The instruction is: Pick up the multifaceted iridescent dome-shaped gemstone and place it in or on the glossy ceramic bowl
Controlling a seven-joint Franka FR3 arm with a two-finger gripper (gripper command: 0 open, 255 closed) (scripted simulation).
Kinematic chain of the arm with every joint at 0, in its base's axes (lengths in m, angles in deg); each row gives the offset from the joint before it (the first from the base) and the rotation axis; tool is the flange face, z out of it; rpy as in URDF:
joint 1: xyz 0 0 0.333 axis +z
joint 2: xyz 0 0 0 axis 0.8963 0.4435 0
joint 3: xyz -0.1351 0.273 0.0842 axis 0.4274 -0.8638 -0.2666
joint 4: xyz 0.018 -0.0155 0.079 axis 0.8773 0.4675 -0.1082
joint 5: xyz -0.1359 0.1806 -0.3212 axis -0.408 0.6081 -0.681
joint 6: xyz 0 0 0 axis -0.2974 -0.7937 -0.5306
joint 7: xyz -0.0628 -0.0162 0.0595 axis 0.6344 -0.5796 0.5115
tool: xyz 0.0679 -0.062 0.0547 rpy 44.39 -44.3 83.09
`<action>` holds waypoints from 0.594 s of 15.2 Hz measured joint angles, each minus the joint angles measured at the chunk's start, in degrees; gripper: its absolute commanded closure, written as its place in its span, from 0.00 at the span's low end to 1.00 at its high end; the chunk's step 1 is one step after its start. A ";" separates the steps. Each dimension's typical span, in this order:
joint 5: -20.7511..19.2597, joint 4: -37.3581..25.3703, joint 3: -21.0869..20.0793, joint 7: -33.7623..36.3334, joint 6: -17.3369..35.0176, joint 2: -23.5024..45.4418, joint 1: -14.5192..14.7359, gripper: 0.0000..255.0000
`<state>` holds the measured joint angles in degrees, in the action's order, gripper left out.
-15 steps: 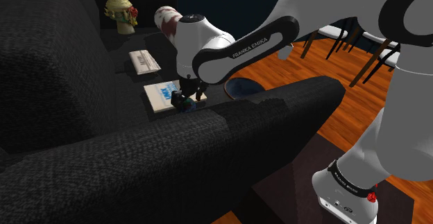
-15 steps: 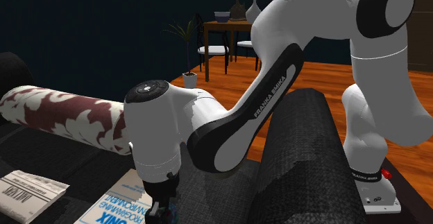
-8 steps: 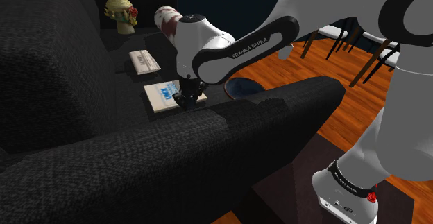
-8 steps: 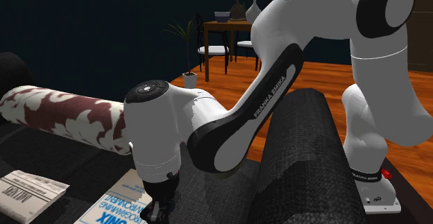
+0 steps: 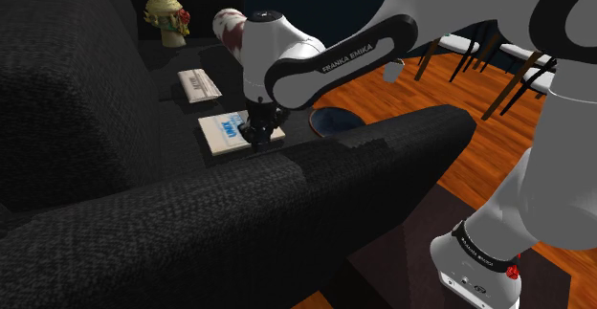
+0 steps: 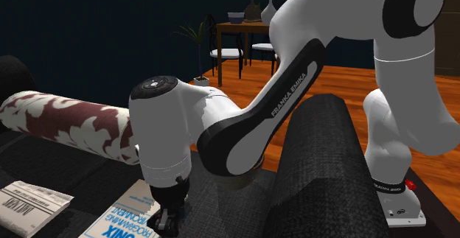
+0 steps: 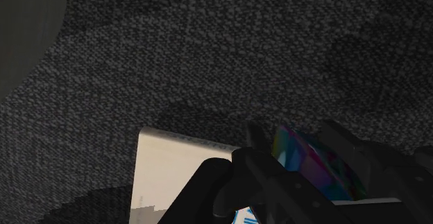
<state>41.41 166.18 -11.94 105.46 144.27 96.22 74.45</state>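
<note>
- While the wrist view looks closely along the black fingers (image 7: 255, 146), it shows them pinching the gemstone (image 7: 316, 167) from both sides, one finger against each flank.
- Seen there, the gemstone is a rounded shape cut into many flat facets. The facets shimmer in bands of green, blue, magenta and purple.
- The gemstone sits between the fingertips, over the edge of a cream book (image 7: 177, 167) that lies on the black woven sofa (image 7: 208, 49). Whether it touches the book cannot be told.
- From the shoulder view, the white arm (image 5: 325, 63) rises from its stand (image 5: 478, 259) at lower right. It reaches over the sofa's armrest (image 5: 383, 154) and comes down on the book's right-hand edge.
- That same view takes in the bowl (image 5: 337, 121), dark blue and glossy. It rests near the book, toward the shoulder view's right, and its near side is cut off by the armrest.
- Farther back on the seat in the shoulder view lie a folded newspaper (image 5: 198, 85), a small pale figurine (image 5: 165, 11) and the end of a bolster (image 5: 228, 30).
- Looking low from the side, the second exterior view shows the bolster's red and white pattern and the blue lettering on the book's cover.
- Behind the arm in that view stand a wooden table (image 6: 243, 29) with vases and a potted plant (image 6: 197, 45), on an orange wooden floor (image 6: 346, 78).
</note>
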 measured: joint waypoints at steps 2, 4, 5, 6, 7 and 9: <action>0.42 -0.55 -0.18 -0.36 -1.24 -0.76 -0.12 1.00; 0.87 -0.73 -0.37 -0.68 -2.31 -1.72 -0.27 1.00; 1.05 -1.08 -0.45 -0.82 -2.94 -2.01 -0.31 1.00; 1.28 -1.22 -0.57 -0.91 -3.54 -2.50 -0.32 1.00; 1.51 -1.41 -0.65 -1.14 -4.14 -2.95 -0.41 1.00; 1.88 -2.32 -0.80 -1.39 -5.59 -3.55 -0.43 1.00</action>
<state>43.29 163.86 -12.75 104.07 138.68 92.67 74.02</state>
